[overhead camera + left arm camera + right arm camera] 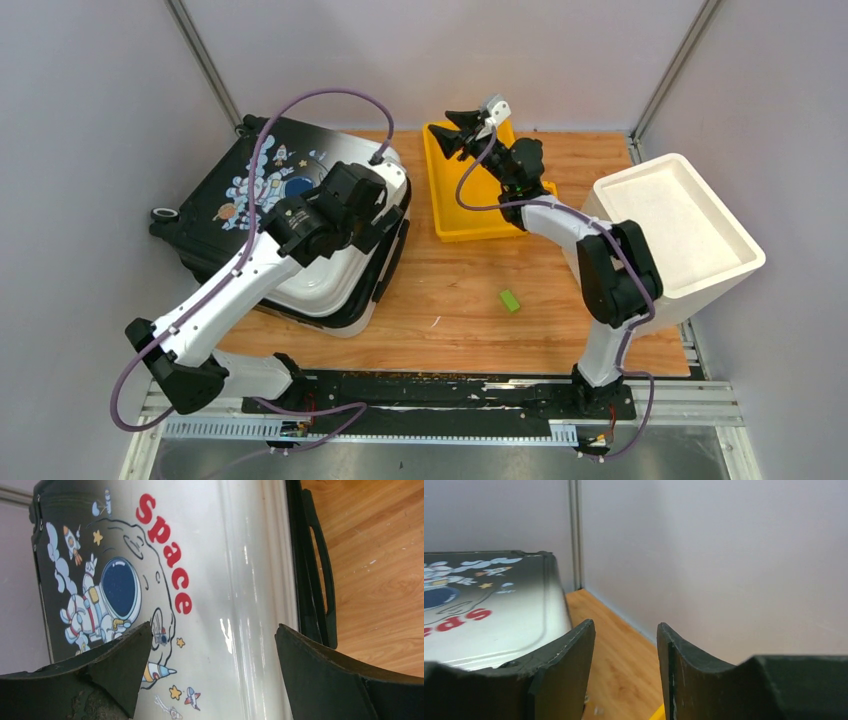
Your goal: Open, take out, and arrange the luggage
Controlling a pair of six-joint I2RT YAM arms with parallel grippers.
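The opening step looks to be the one in hand, and barely begun. The suitcase [250, 180] lies flat on the wooden table [450, 290], astronaut side up; its two shells look shut together as far as I can tell; nothing has come out of it.

The left gripper [212, 630] hangs directly over the pale end of the lid; its jaws are spread wide with nothing between them, only glossy shell beneath; whether the fingertips touch that shell I cannot tell. Just beyond one finger [325, 680] runs the case's black side handle [320, 565], along the edge that faces the bare wood.

The right gripper [452, 135] is held over the far corner of the yellow tray [445, 215]; its jaws are parted to a narrow gap and empty; the suitcase sits off to its left, near but apart, with the wall straight ahead. Back along that arm, beside its elbow, stands the white foam box [680, 225]; a small green piece [510, 300] lies on the wood between the two arms.

The next move, I'd judge, calls for the left hand to drop off the lid toward the handle-side edge and find something to catch, a zip pull or the lip of the shell; I can see no pull from here. The shell is slick and rounded, so a pinch on the flat will likely slide; the right hand probably needs to come across and steady the case.
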